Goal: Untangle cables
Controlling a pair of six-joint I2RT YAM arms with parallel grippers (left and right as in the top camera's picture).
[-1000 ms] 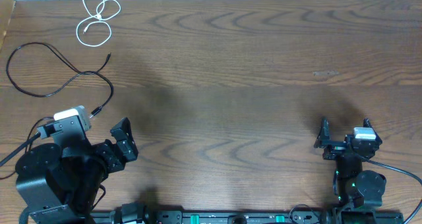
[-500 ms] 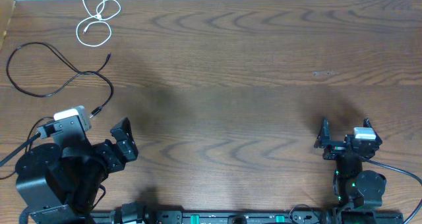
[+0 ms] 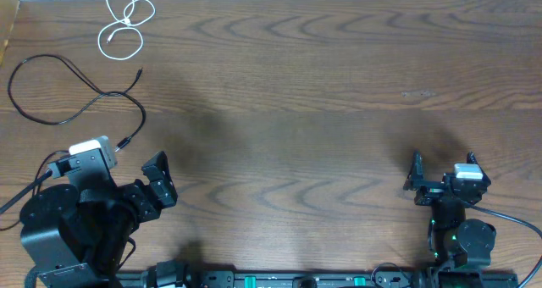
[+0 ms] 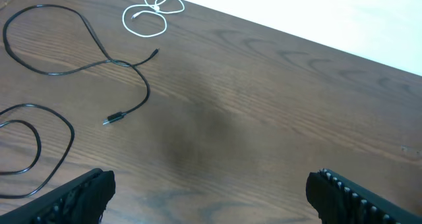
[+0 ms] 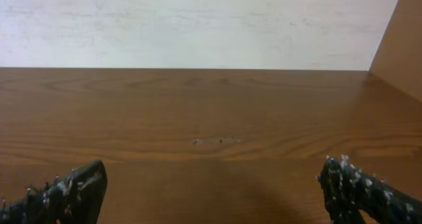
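We log dark wood-grain table (image 3: 322,110), white wall (image 5: 198,26) behind. White cable (image 3: 125,21) and black cable (image 4: 113,118) far left. Left gripper (image 4: 211,184), right gripper (image 5: 211,178): fingers spread wide.

1 black cable (image 4: 33,105) runs off the left wrist view's left edge.

No writing, label, brand or number can be read in any view. The wooden table (image 3: 296,85) is plain, and the white housing (image 3: 91,152) on the left arm shows no legible mark.
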